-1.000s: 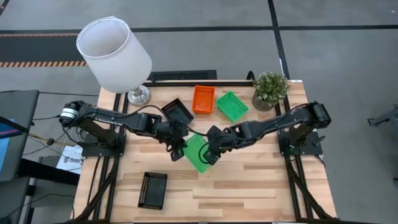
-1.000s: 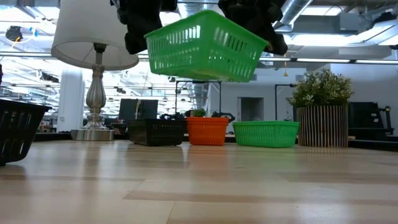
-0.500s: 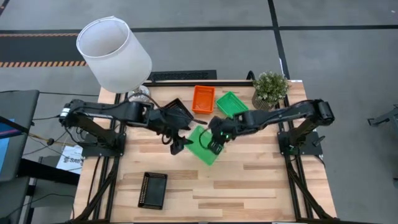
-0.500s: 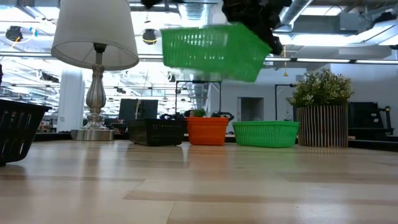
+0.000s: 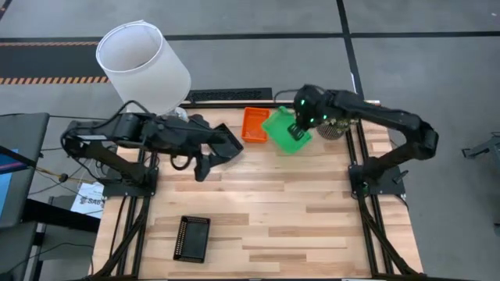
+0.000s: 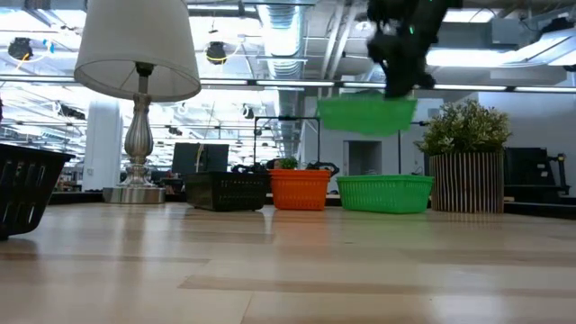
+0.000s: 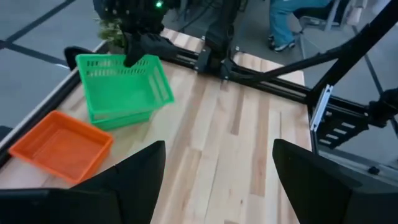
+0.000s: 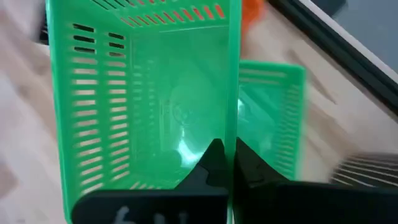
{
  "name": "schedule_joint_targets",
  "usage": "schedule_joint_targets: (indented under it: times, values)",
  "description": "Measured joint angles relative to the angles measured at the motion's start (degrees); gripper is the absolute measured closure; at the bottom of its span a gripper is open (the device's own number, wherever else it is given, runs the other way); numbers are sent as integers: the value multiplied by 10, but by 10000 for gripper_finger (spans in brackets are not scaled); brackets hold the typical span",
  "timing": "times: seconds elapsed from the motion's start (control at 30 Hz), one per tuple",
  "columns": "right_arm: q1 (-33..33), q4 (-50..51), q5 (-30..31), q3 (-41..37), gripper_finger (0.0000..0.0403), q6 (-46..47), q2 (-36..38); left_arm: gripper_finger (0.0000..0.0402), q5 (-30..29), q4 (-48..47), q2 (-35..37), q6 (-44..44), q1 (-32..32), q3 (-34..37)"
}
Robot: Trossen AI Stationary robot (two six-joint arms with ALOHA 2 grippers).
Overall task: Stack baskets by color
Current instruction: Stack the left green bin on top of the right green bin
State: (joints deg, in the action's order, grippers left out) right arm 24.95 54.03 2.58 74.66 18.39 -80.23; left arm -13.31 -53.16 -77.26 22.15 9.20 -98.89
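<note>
While one green basket (image 5: 286, 129) hangs over its match, sorting is barely under way.
Nearest the desk's (image 5: 312, 226) front edge lies a lone black basket (image 5: 193, 238). Mid-desk, the left gripper (image 5: 205, 161) waits, jaws wide and empty, beside another black basket (image 5: 226, 142). At the back, the right gripper (image 5: 306, 117), jaws pinched on the lifted basket's rim, holds it above the resting green basket (image 6: 384, 193), next to the orange basket (image 5: 255, 125). No green pair is nested yet; black ones remain apart.

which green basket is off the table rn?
The green basket pinched by the right gripper, hanging in the air. The other green basket sits on the table beside the orange basket.
</note>
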Motion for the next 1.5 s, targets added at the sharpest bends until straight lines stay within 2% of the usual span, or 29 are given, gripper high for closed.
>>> schedule_joint_targets:
  times: [0.1, 0.2, 0.4, 0.67, 1.0, 1.3, 1.5]
  values:
    - [80, 22, -47, -15, 400, -50, -16, 118, -16, -16, 14, 12, 8, 0]
    - [129, 34, -69, -18, 400, -98, -44, 118, -30, -24, 23, 26, 15, 0]
    - [172, 15, -134, -18, 397, -166, -101, 118, -47, -39, 27, 53, 24, 0]
    - [210, 2, -175, -18, 393, -194, -140, 118, -55, -45, 27, 81, 37, 1]
    - [240, -1, -177, -18, 390, -189, -128, 118, -71, -44, 27, 88, 37, 1]
    - [234, -6, -176, -18, 391, -174, -128, 118, -71, -44, 27, 92, 37, 1]
    - [234, -3, -159, -18, 372, -163, -128, 118, -76, -44, 27, 92, 37, 1]
